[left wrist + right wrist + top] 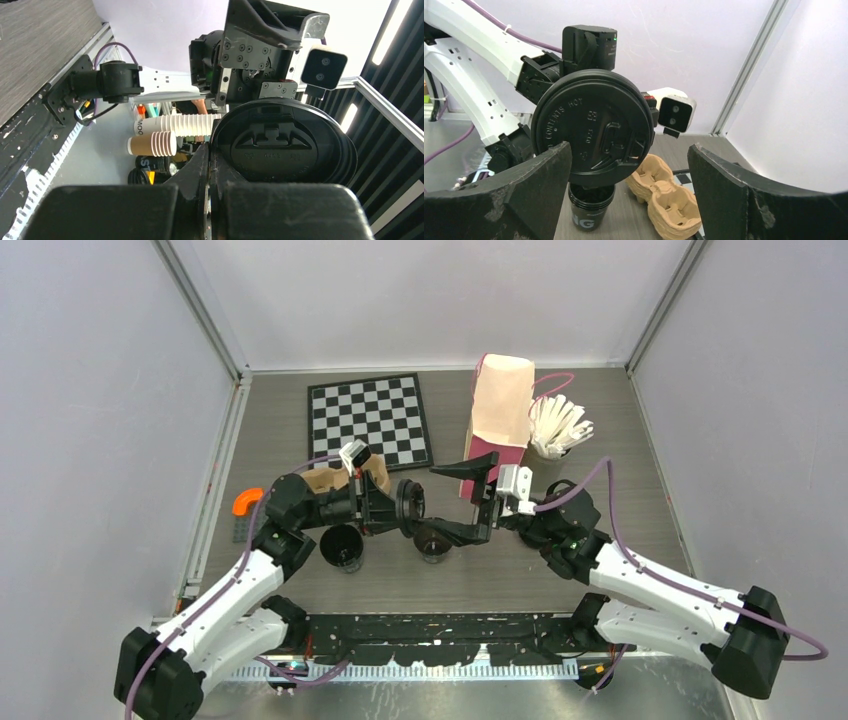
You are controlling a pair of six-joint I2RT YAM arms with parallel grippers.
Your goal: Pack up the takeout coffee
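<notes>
Left fingers [190,175]: closed tight on the rim of one black lid [280,145], pinching it at its edge.
Lid: held on edge above the table [600,410], its top face with the moulded sip tab turned toward the right arm; it hangs between the two arms.
Right fingers [524,195]: spread wide and holding nothing; one finger stands on each side of the lid in the right wrist view, and neither touches it.
Left cup [342,547]: black, upright on the table, just in front of the left arm's wrist.
Right cup [433,542]: black, upright on the table, below the lid and right beside the near finger of the right arm.
Pulp tray [345,480]: brown, two pockets, lying on the table behind the left arm's wrist.
Paper bag [503,410]: stands upright at the back right of the table, well apart from both cups.
Grey cup of white sticks [555,430]: just beside the bag, on its right.
Checkerboard [370,420]: flat on the table at the back, left of the bag.
</notes>
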